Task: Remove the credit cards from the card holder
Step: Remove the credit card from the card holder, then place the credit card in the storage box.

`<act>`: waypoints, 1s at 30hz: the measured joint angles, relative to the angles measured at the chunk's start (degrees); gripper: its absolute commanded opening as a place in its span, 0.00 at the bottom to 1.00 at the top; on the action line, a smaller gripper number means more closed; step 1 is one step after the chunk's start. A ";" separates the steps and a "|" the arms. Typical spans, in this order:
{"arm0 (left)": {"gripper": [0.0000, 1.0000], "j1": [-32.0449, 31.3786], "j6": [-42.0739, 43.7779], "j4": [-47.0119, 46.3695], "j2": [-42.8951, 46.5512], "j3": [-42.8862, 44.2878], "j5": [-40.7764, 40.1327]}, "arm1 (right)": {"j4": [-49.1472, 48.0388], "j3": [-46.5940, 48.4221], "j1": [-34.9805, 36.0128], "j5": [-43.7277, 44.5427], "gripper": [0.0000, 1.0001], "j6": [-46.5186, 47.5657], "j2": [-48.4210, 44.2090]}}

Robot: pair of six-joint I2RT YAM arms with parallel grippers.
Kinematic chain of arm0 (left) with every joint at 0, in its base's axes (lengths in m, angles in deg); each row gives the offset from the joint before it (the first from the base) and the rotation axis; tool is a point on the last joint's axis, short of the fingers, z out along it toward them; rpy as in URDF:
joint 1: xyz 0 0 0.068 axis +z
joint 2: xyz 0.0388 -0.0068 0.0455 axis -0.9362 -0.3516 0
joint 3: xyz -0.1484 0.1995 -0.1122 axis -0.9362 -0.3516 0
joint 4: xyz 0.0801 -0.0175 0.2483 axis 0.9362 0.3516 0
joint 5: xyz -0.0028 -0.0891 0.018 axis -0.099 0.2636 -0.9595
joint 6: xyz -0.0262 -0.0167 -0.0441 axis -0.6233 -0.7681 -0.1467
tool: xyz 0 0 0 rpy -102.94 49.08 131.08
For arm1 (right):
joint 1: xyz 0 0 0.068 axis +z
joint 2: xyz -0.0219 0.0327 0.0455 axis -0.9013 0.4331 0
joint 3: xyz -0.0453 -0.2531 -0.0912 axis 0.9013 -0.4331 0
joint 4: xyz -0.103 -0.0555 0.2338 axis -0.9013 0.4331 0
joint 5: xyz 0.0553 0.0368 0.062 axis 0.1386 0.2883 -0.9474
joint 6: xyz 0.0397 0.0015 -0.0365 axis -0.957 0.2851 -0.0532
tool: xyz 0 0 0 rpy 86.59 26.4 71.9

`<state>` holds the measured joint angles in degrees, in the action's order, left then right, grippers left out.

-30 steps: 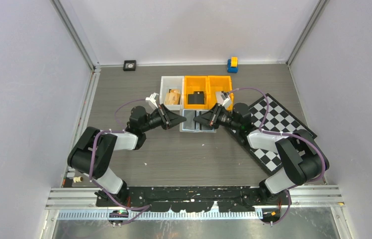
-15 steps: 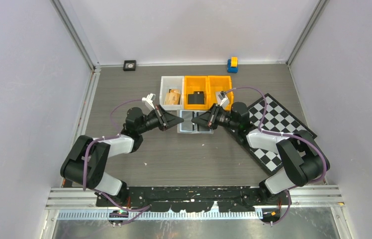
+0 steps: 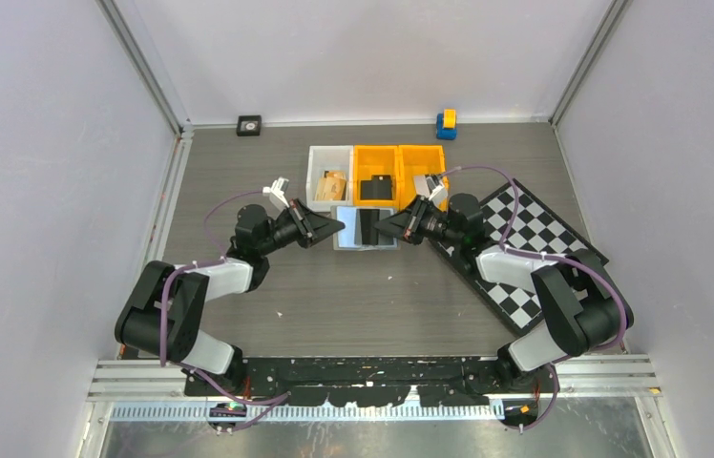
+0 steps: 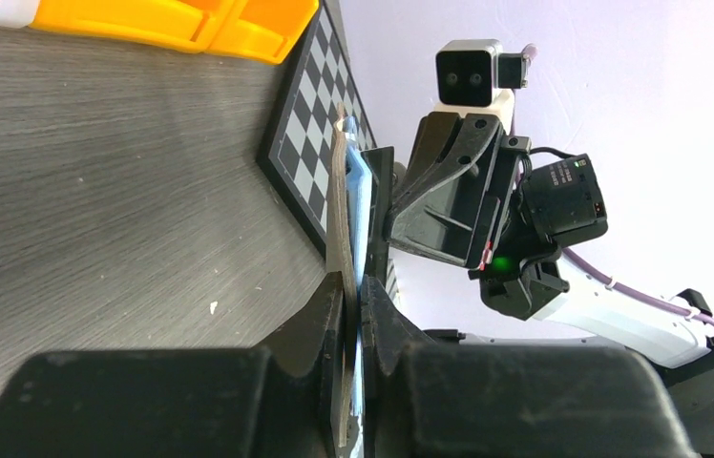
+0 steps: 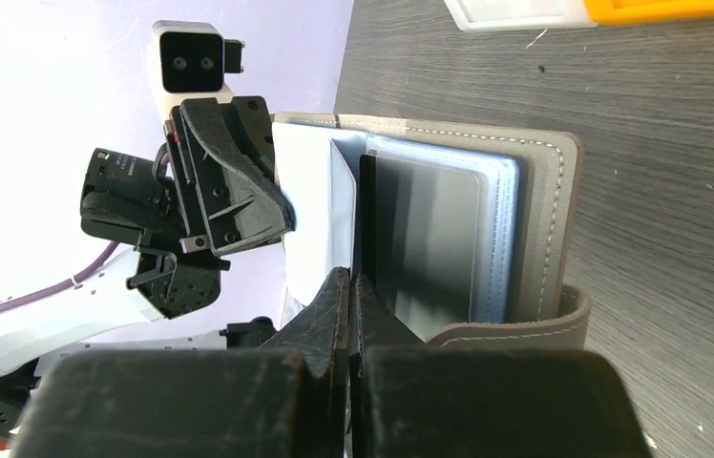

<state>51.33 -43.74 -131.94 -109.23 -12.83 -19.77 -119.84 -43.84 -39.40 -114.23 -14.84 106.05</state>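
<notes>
Two pinches shut: left gripper (image 3: pixel 334 227) on card holder (image 5: pixel 544 219), right gripper (image 3: pixel 384 227) on dark card (image 5: pixel 364 191). Weak left pinch risks dragging holder.

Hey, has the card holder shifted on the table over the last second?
Yes. The card holder slid left: its left edge now lies in front of the white bin; earlier it lined up with that bin's right wall.

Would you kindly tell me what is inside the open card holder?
A silvery grey card sits in a clear pocket of the card holder; a dark card stands edge-on beside it. Anything in the leaves behind is covered.
</notes>
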 measured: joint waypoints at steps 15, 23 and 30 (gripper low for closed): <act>0.00 4.44 2.08 8.46 3.85 -0.70 -2.69 | 9.40 -0.33 -2.45 5.66 0.01 3.28 -2.84; 0.00 4.94 9.20 24.68 9.97 1.07 -9.03 | 17.59 -0.42 -3.65 11.58 0.01 8.44 -9.14; 0.00 4.94 12.11 33.79 13.09 1.07 -14.38 | 24.52 1.60 -3.65 15.61 0.00 12.98 -10.05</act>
<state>56.27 -31.63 -98.15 -96.14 -11.76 -34.15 -95.31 -42.25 -43.05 -98.62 -1.86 96.00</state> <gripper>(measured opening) 0.085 0.020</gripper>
